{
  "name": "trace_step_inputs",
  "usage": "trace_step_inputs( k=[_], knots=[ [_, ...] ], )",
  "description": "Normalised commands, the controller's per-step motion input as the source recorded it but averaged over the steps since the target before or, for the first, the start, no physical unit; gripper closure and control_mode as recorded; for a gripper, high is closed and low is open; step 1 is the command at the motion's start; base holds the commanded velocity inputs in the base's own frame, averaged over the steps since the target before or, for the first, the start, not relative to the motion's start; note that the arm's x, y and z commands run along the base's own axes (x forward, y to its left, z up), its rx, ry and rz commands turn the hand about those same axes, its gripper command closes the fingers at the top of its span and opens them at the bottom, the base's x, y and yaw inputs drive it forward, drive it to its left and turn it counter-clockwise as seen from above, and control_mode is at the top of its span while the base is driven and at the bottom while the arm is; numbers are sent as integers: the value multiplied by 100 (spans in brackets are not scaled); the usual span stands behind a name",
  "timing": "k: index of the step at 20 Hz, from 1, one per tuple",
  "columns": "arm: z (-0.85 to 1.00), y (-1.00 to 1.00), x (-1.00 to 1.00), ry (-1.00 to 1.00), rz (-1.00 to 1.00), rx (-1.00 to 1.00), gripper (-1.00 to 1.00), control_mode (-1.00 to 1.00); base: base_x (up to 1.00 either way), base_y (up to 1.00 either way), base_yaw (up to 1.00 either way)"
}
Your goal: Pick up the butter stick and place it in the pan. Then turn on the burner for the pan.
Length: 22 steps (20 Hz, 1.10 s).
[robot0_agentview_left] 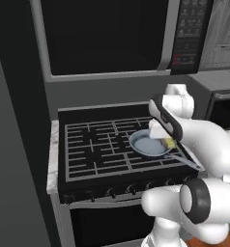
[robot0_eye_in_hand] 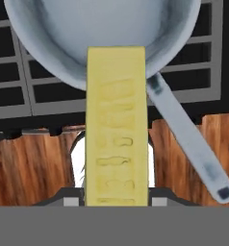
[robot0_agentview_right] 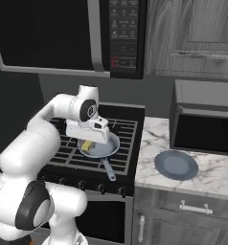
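Jaws: closed on the butter stick [robot0_eye_in_hand: 116,125], which stands lengthwise between them in the hand view.
Gripper [robot0_agentview_right: 88,144]: over the near edge of the pan, butter hanging from it.
Butter stick: yellow block, its far end over the pan's rim; whether it touches the pan cannot be told.
Pan [robot0_agentview_left: 147,144]: grey-blue, on the stove's right-hand grates toward the front edge; handle [robot0_eye_in_hand: 188,144] points out over the front edge.
Stove [robot0_agentview_left: 95,149]: black, dark grates, a row of knobs [robot0_agentview_right: 104,187] along the front.
Counter [robot0_agentview_right: 216,174]: white marble, right of the stove; a round grey-blue plate [robot0_agentview_right: 176,165] near its front edge.
Room: microwave [robot0_agentview_right: 58,33] above the stove, a second oven box [robot0_agentview_right: 204,127] at the counter's back, grey cabinets [robot0_agentview_right: 192,36] above, wood floor [robot0_eye_in_hand: 25,168] below.
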Motion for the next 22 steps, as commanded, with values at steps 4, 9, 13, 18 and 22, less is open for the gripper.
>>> trace_step_inputs(
  k=[4, 9, 13, 18, 22],
  knots=[
    [-15, 8, 49, 7, 0, 0, 100, -100, 0, 0, 0],
    [-28, 0, 39, 4, 0, 0, 100, -100, 0, 0, 0],
    [-45, 0, 37, 1, 0, 0, 100, -100, 0, 0, 0],
    [-49, 0, 27, 0, 0, 0, 100, -100, 0, 0, 0],
    [-32, 0, 15, 0, 0, 0, 100, -100, 0, 0, 0]
  ],
)
